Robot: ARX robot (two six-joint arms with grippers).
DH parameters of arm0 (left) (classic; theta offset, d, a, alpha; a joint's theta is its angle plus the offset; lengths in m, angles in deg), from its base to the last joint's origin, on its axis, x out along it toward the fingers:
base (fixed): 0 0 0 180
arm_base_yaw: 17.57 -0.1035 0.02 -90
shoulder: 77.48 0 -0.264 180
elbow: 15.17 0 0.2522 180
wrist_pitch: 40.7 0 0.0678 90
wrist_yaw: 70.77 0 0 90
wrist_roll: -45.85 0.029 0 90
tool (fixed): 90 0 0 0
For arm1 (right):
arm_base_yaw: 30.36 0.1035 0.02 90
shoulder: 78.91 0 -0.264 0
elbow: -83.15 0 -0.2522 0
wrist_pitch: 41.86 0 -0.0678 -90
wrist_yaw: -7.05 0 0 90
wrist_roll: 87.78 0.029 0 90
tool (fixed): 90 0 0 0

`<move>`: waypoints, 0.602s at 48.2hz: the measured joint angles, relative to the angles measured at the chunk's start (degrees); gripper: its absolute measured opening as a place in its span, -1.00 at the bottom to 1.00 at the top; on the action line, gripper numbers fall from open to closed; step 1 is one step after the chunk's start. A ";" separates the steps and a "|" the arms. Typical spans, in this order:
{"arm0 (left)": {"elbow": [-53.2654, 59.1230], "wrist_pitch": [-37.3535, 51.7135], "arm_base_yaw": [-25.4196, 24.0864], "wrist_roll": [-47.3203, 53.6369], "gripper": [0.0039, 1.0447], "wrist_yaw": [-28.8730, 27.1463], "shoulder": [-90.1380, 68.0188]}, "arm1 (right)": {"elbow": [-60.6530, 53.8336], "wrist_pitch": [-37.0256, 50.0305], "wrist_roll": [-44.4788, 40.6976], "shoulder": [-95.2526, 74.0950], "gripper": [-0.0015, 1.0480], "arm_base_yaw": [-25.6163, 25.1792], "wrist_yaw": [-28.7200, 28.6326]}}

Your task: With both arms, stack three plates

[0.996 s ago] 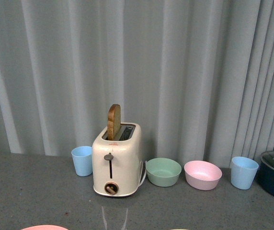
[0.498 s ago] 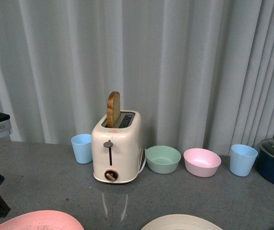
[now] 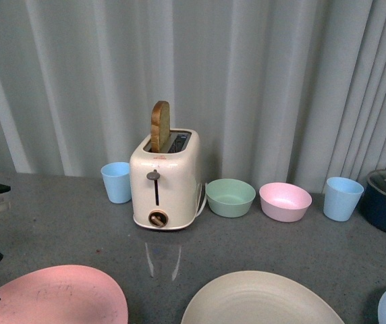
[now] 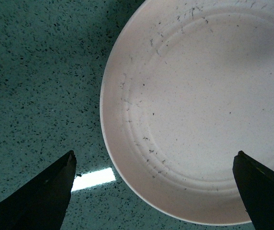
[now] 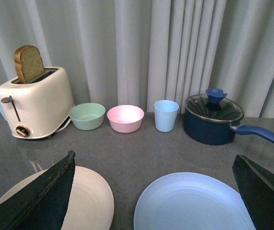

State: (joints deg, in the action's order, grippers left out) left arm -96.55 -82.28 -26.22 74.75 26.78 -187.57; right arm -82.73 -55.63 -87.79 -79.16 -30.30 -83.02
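The pink plate [image 4: 204, 110] lies flat on the surface [image 4: 36, 72] beneath the left hand [image 4: 155, 153], its rim between the wide-spread fingers and its matte face flecked with dark specks. Beneath the right hand [image 5: 154, 154] the cream plate [image 5: 86, 201] and the light blue plate [image 5: 194, 203] lie flat, side by side, apart.

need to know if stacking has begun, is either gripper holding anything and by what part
Nothing is held. The left gripper is open above the pink plate, and the right gripper is open above the cream plate and light blue plate.
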 joint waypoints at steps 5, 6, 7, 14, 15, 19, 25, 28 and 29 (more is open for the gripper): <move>-0.59 1.62 0.33 -0.96 0.87 -0.85 -3.04 | 0.00 0.00 0.00 0.00 0.86 0.00 0.00; -0.83 1.77 0.37 -1.18 0.87 -0.94 -3.52 | 0.00 0.00 0.00 0.00 0.86 0.00 0.00; -0.96 1.84 0.39 -1.36 0.87 -0.94 -3.76 | 0.00 0.00 0.00 0.00 0.86 0.00 0.00; -2.01 4.61 0.57 -2.54 0.87 -2.21 -6.19 | 0.00 0.00 0.00 0.00 0.86 0.00 0.00; -2.14 5.05 0.61 -2.60 0.87 -2.40 -6.45 | 0.00 0.00 0.02 0.00 0.86 0.00 0.00; -2.80 5.77 0.74 -3.02 0.87 -3.08 -7.45 | 0.00 0.00 0.00 0.00 0.86 0.00 0.00; -3.23 6.45 0.79 -3.45 0.87 -3.10 -9.22 | 0.00 0.00 0.00 0.00 0.86 0.00 0.00; -3.23 6.27 0.76 -3.45 0.87 -3.08 -10.05 | 0.00 0.00 0.00 0.00 0.86 0.00 0.00; -3.32 5.84 0.72 -3.43 0.87 -2.99 -10.36 | 0.00 0.00 0.00 0.00 0.86 0.00 0.00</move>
State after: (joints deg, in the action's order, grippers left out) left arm -99.87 -76.44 -25.50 71.32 23.78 -197.93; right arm -82.73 -55.63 -87.79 -79.16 -30.30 -83.02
